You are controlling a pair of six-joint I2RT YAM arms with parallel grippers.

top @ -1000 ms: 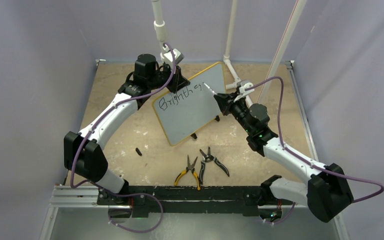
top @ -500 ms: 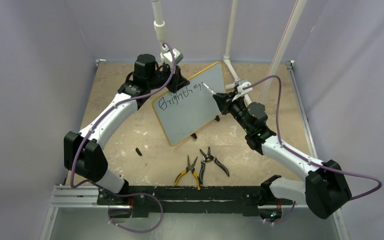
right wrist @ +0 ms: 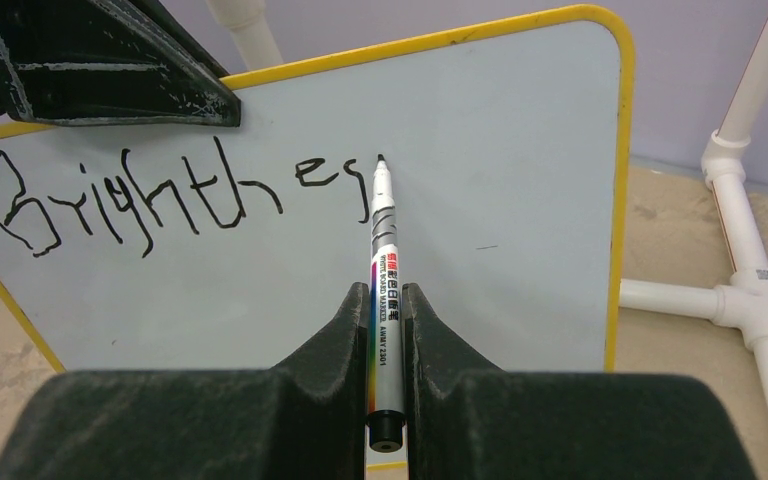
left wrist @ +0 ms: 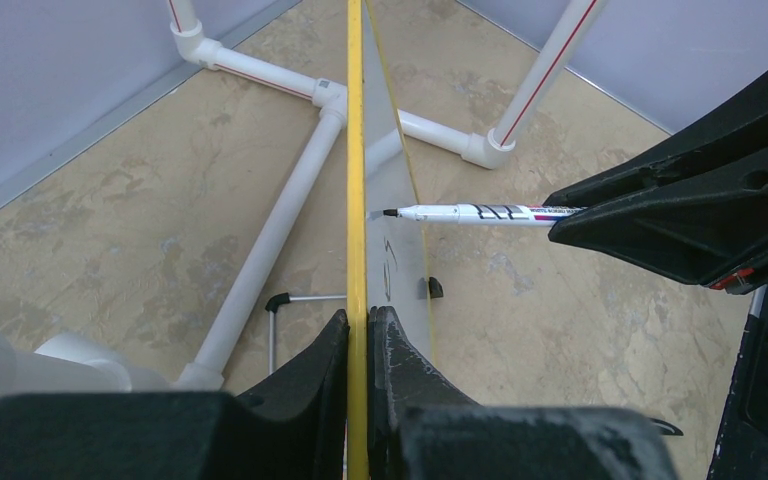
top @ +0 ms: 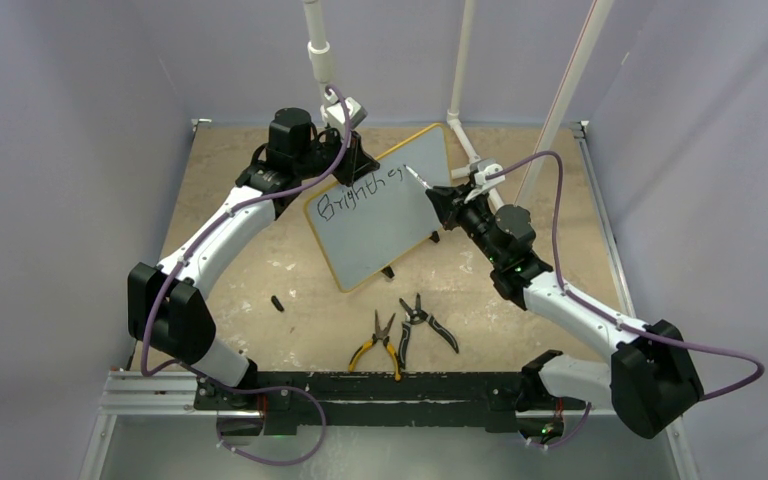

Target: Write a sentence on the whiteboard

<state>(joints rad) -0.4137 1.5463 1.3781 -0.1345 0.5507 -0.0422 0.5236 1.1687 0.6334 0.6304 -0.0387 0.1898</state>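
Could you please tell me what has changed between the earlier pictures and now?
The right arm edged its elbow and wrist slightly left in the overhead view, then held. The right end effector still grips the white marker pen, tip by the last letter. Unchanged: the left end effector clamping the yellow-rimmed white rectangular whiteboard, and the black handwritten script.

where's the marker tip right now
In the right wrist view the marker is clamped in the right gripper, its tip at the whiteboard just right of the last letter of the sentence.
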